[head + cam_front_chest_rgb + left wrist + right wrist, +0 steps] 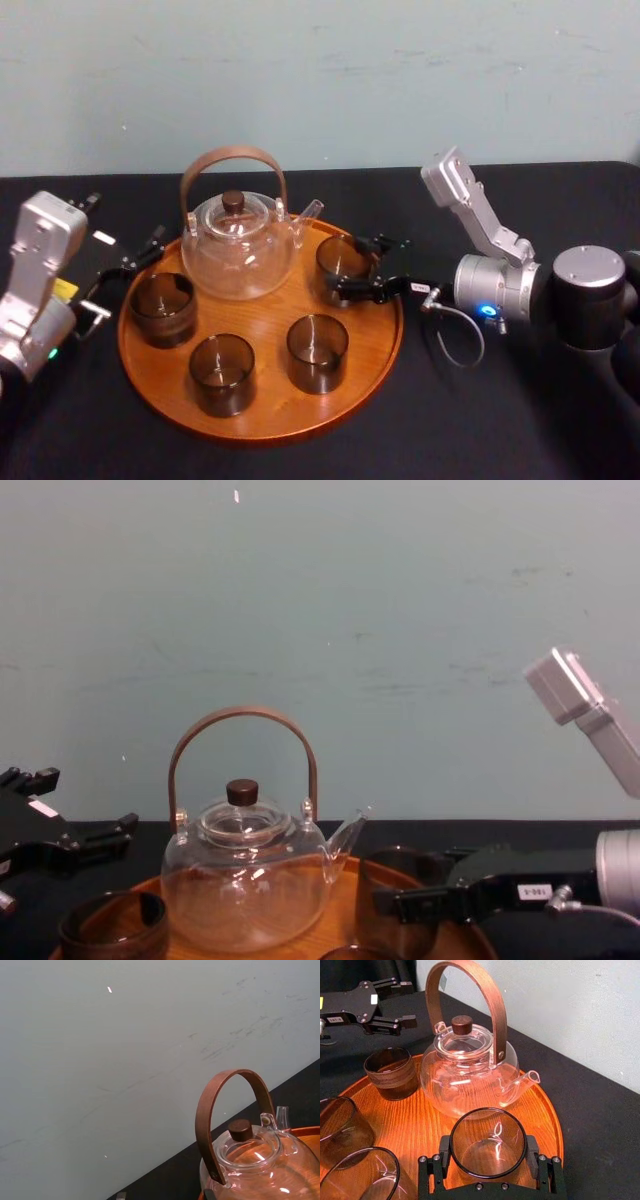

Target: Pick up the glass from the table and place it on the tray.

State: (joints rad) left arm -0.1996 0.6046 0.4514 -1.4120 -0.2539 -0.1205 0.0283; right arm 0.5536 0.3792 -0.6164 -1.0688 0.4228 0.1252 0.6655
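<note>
A smoky glass (342, 262) stands upright at the right rear of the round wooden tray (262, 330), beside the teapot's spout. My right gripper (346, 268) reaches in from the right, shut on this glass, one black finger on each side. In the right wrist view the fingers (533, 1147) press against the glass (487, 1142), whose base rests on the tray (415, 1120). My left gripper (128, 275) hovers open and empty over the black table (520, 420), just off the tray's left rim.
A glass teapot (238, 245) with a tall brown handle stands at the tray's back. Three more smoky glasses sit on the tray: left (162, 308), front (222, 373) and front right (317, 352). A pale wall closes the back.
</note>
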